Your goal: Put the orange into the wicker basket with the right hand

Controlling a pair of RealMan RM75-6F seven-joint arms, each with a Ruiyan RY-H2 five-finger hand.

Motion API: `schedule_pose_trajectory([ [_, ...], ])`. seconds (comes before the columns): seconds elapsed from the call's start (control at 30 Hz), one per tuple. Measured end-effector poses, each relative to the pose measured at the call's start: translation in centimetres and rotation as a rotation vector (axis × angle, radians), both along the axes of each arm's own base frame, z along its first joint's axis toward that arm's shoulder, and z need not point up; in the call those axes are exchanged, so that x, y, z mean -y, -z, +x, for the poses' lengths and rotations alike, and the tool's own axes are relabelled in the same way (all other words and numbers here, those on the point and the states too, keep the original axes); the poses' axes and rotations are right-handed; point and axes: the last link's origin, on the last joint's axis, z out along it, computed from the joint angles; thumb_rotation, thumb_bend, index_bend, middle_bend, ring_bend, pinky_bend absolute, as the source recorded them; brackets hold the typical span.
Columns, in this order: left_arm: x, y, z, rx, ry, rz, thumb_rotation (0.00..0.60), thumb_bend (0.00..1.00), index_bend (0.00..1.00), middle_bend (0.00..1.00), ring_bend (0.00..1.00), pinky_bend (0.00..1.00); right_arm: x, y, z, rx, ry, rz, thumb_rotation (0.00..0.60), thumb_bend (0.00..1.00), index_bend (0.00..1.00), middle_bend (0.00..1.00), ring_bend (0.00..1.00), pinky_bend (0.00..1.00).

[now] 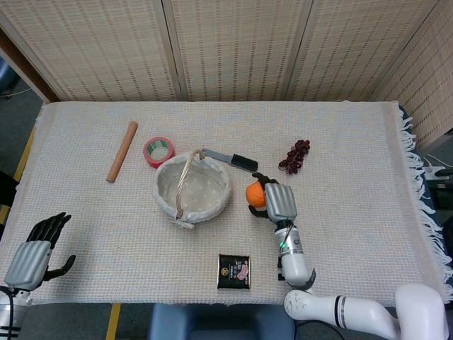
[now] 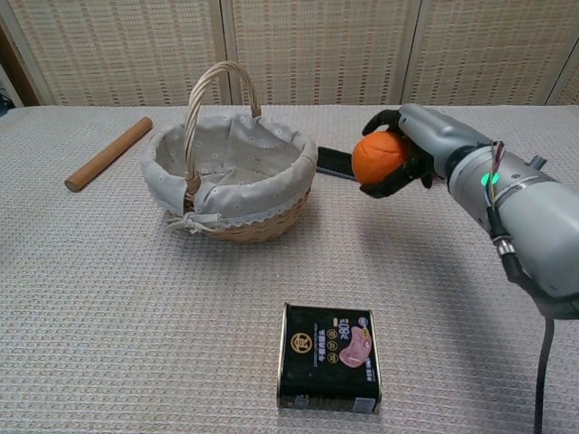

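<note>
My right hand (image 1: pixel 277 200) (image 2: pixel 418 145) holds the orange (image 1: pixel 255 193) (image 2: pixel 379 156) lifted off the cloth, its dark fingers wrapped around the fruit. The orange hangs just right of the wicker basket (image 1: pixel 192 188) (image 2: pixel 228 177), which has a white dotted lining and an upright handle. Nothing lies in the basket. My left hand (image 1: pixel 32 253) rests near the table's front left corner, fingers apart and holding nothing; the chest view does not show it.
A grey-handled brush (image 1: pixel 232 160) (image 2: pixel 339 163) lies behind the orange, grapes (image 1: pixel 295 155) further right. A red tape roll (image 1: pixel 158 151) and a wooden rolling pin (image 1: pixel 122 150) (image 2: pixel 108 153) sit left of the basket. A black tin (image 1: pixel 233 271) (image 2: pixel 329 357) lies at the front.
</note>
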Motion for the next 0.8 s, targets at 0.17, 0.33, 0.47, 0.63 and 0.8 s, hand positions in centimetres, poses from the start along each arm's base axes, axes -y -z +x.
schedule_pose_trajectory([
  [0.17,0.0,0.0,0.0,-0.002,0.002,0.002,0.600,0.35,0.00,0.00,0.00,0.06,-0.6,-1.8,2.5,0.071,-0.092,-0.015,0.600,0.31,0.27,0.62,0.65,0.71],
  [0.33,0.0,0.0,0.0,-0.003,0.003,0.002,0.600,0.35,0.00,0.00,0.00,0.06,-1.0,-1.6,5.4,0.088,-0.169,-0.004,0.600,0.31,0.29,0.62,0.64,0.71],
  [0.47,0.0,0.0,-0.1,-0.004,0.003,0.003,0.600,0.35,0.00,0.00,0.00,0.06,-0.9,-1.3,6.0,0.087,-0.177,-0.001,0.600,0.31,0.31,0.62,0.62,0.68],
  [0.63,0.0,-0.2,-0.1,-0.002,0.005,0.010,0.600,0.35,0.00,0.00,0.00,0.06,-0.5,0.9,7.4,0.065,-0.175,0.010,0.600,0.31,0.33,0.59,0.49,0.56],
  [0.8,0.0,-0.2,-0.1,-0.005,0.015,0.017,0.600,0.35,0.00,0.00,0.00,0.06,0.2,2.9,7.8,0.038,-0.154,0.009,0.600,0.31,0.35,0.53,0.42,0.44],
])
